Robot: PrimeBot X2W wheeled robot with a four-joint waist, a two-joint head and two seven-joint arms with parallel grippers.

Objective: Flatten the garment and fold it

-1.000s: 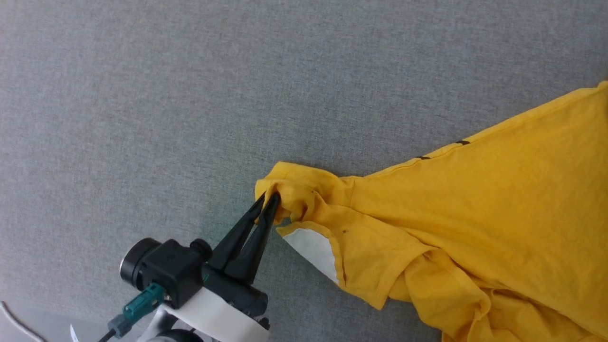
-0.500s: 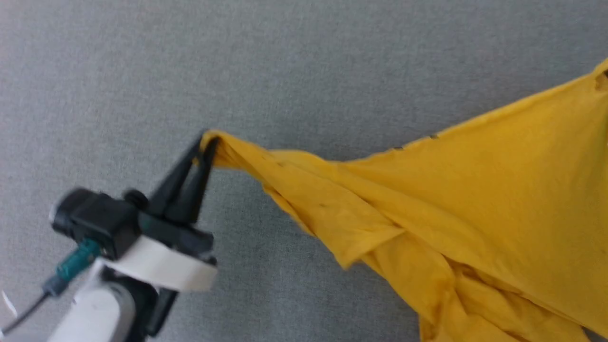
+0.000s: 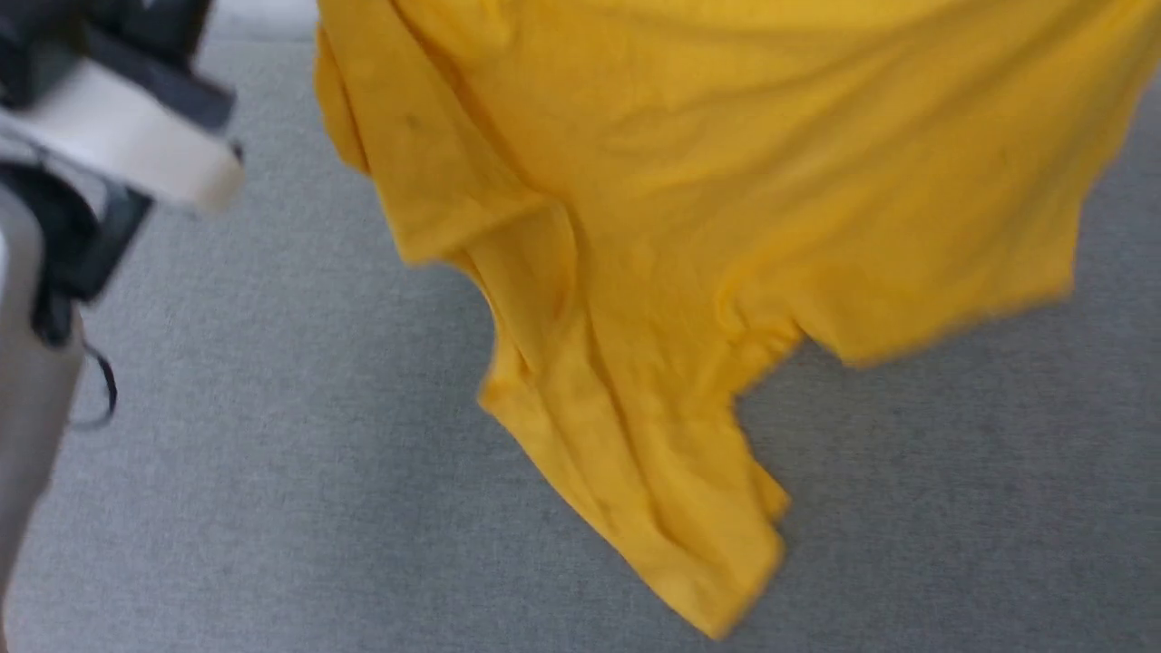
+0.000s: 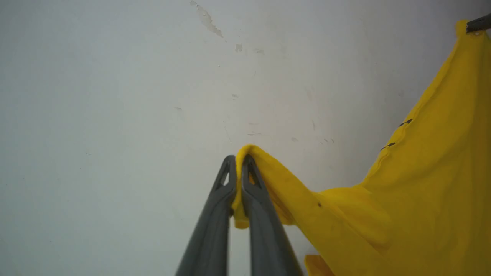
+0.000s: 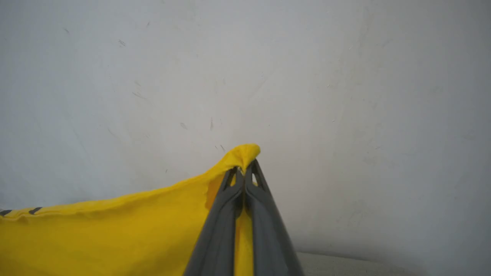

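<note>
Head view: your garment hangs from the top edge of the frame. It is spread wide above and narrows to a creased tail at lower centre, over the grey surface. Whether the tail touches that surface cannot be determined. The plain yellow side faces the camera. Your left arm appears blurred at upper left, with a pale band and dark housing, just beside the garment's left edge.

Left wrist view: your left gripper has its two fingers pressed together on a bunched yellow fold, with cloth protruding above and below the pinch. From there the garment sags, then climbs to the upper right. There the dark tip of your right gripper meets its top corner. Two short dark marks sit along the cloth's edge. A pale, scuffed wall stands behind.

Right wrist view: your right gripper is clamped on a yellow corner that pokes up over the fingertips. The garment runs off to the lower left, with two dark dashes near the frame's left edge. The wall is behind, and a strip of the grey surface shows at bottom right.
</note>
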